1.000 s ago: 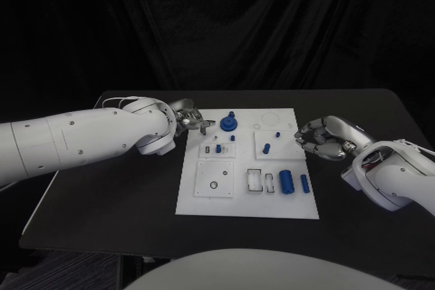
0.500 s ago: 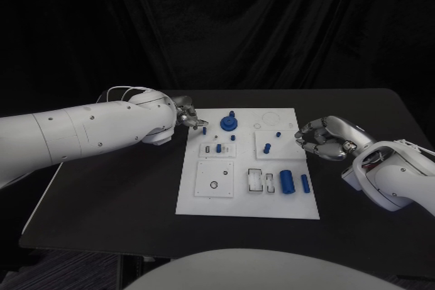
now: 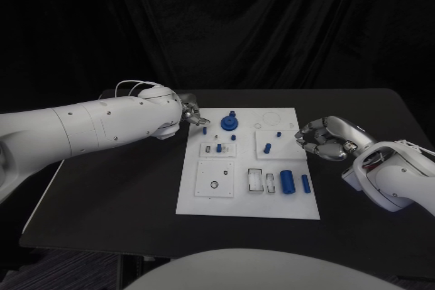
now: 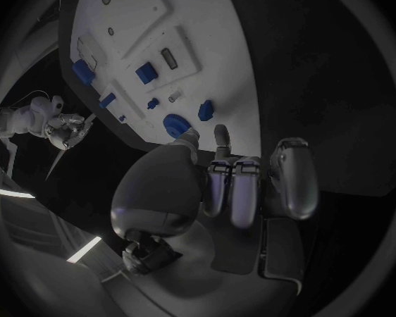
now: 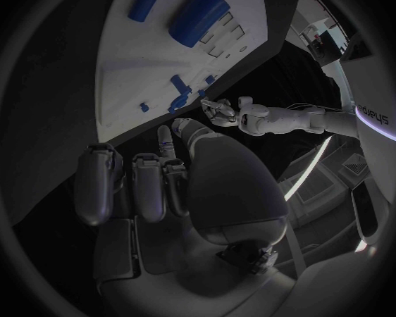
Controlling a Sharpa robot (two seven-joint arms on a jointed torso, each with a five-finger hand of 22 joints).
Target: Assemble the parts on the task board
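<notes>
The white task board (image 3: pixel 249 202) lies in the middle of the black table. A round blue part with a peg (image 3: pixel 229 122) stands near its far edge, and small blue pegs (image 3: pixel 205 131) stand around it. Two blue cylinders (image 3: pixel 286 182) lie at the near right. My left hand (image 3: pixel 190 116) hovers at the board's far left corner with its fingers curled in and nothing seen in them; in the left wrist view that hand (image 4: pixel 233 183) is just short of the round blue part (image 4: pixel 176 125). My right hand (image 3: pixel 322 139) hangs beside the board's right edge, fingers curled, nothing visible in them.
The board has white inset plates with slots and holes (image 3: pixel 215 177) and a rectangular frame (image 3: pixel 256 180) by the cylinders. Bare black table (image 3: pixel 109 195) stretches left of the board and along its near edge. Black curtain behind.
My left hand has moved down at the board's far left edge, and a small blue peg it covered now stands free there. The right hand has not moved.
</notes>
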